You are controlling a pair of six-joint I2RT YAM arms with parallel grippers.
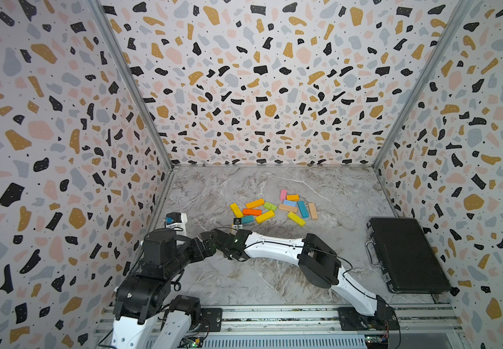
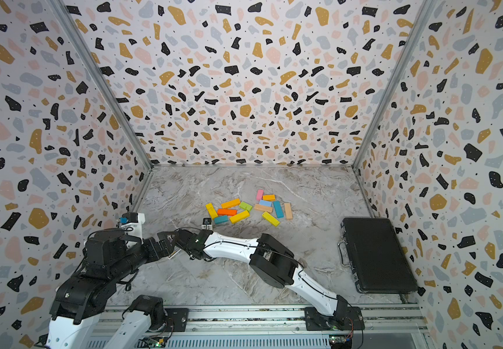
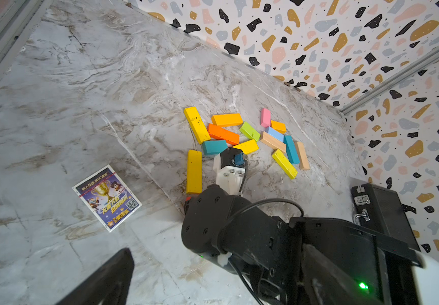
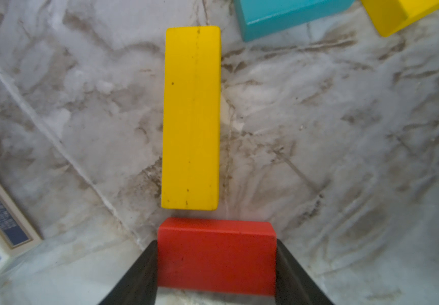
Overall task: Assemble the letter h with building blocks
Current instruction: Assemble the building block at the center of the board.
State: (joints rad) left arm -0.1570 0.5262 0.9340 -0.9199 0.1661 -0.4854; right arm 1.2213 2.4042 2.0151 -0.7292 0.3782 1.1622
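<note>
Marbled grey surface [image 1: 259, 281] is seen in both top views, with the building blocks [image 1: 271, 208] scattered flat at its middle and a closed black case [image 1: 407, 256] at its right edge. The left gripper [image 2: 170, 243] is noted close beside the right arm [image 2: 232, 244], jaws spread wide with nothing between them.

In the left wrist view, a long yellow bar [image 3: 194, 171] is found lying apart from the pile, near a printed card [image 3: 106, 198].

In the right wrist view, the right gripper [image 4: 217, 245] is recorded with jaws clamped on a red block [image 4: 217, 266]. The block is held crosswise, just short of the yellow bar's near end, with a narrow gap between them. A teal block [image 4: 292, 15] is noted beyond.
</note>
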